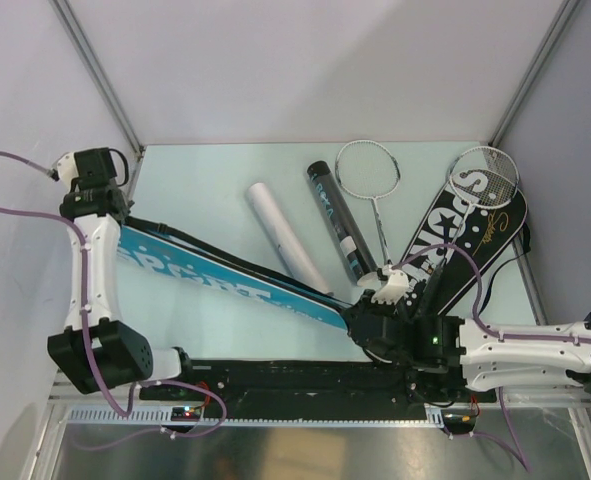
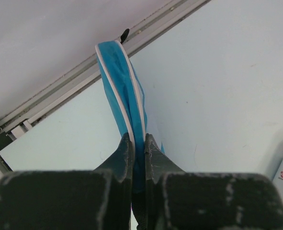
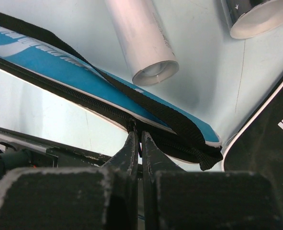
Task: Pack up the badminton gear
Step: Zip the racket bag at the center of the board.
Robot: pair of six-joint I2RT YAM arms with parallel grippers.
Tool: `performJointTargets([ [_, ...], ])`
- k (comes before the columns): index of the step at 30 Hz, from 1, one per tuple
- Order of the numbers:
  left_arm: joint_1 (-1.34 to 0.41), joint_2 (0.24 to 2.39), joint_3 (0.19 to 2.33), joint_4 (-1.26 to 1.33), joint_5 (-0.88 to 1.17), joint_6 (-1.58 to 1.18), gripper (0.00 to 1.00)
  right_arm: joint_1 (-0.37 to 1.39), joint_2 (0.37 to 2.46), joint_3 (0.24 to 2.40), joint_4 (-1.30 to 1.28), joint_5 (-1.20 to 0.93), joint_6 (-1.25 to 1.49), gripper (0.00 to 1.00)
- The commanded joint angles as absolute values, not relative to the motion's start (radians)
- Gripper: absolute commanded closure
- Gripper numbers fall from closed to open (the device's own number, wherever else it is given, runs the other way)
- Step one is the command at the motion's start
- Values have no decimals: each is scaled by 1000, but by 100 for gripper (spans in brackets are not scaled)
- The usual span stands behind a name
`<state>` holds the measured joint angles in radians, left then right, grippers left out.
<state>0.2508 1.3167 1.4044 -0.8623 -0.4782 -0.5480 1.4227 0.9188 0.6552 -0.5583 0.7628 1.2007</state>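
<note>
Top external shows blue cover [image 1: 207, 281] above pale table [image 1: 203, 178], white walls [image 1: 295, 60].

A racket cover [image 1: 205, 275] is held slantwise above the table [image 1: 205, 180], left rear to centre front, its ends clamped by the left gripper [image 2: 137, 140] and right gripper [image 3: 137, 135]. Behind it, side by side, lie the left tube [image 1: 285, 235] and right tube [image 1: 337, 222]; right of them a racket [image 1: 368, 165], then a second cover [image 1: 455, 235] with another racket [image 1: 485, 175] over its far end.

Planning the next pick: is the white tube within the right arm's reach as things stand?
Likely yes, once freed: the white tube lies uncovered just beyond the right fingers, but they are shut on the blue cover's edge.
</note>
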Motion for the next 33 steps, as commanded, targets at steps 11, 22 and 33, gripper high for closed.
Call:
performJointTargets([
  [11, 442, 1352, 1592, -586, -493, -373, 100, 1544, 740, 577, -670, 1286, 602, 100],
  [22, 479, 1370, 1612, -585, -486, -398, 100, 1235, 479, 467, -353, 1072, 138, 100],
  [33, 484, 1297, 1607, -578, -303, -440, 100, 1296, 612, 517, -126, 564, -96, 100],
])
